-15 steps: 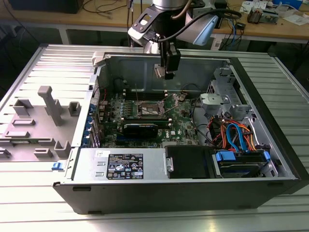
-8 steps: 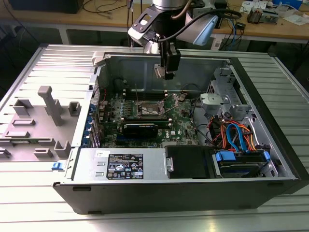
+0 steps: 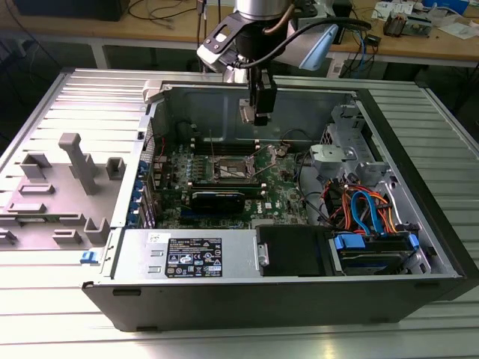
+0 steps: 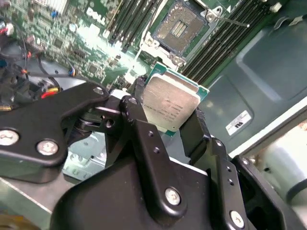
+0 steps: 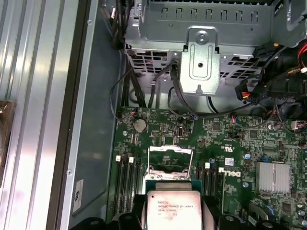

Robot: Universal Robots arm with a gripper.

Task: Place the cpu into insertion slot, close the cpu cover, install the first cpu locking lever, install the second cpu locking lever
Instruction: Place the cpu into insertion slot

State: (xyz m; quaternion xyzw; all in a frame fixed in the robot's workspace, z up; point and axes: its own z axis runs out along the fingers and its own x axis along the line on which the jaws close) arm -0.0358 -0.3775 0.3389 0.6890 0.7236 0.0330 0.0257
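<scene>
cpu (image 4: 171,103) clamped at its edges by gripper (image 3: 256,114) fingers, held upper centre of exterior view, open air left above insertion slot (image 3: 233,170); cpu cover (image 5: 170,163) raised.

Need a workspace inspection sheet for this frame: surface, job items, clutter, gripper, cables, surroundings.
Surface: ribbed metal table carrying an open computer case laid with its motherboard facing up.
Job's things: cpu held in the air above the board; insertion slot empty; cpu cover tilted up, open.
Clutter: grey fixture blocks on the table, at the exterior view's left of the case.
Gripper: gripper shut on the cpu's edges, clear of the board.
Cables: orange and blue cables bundled inside the case at the exterior view's right, apart from the slot.
Surroundings: wooden benches behind the table, with loose items on top.
</scene>
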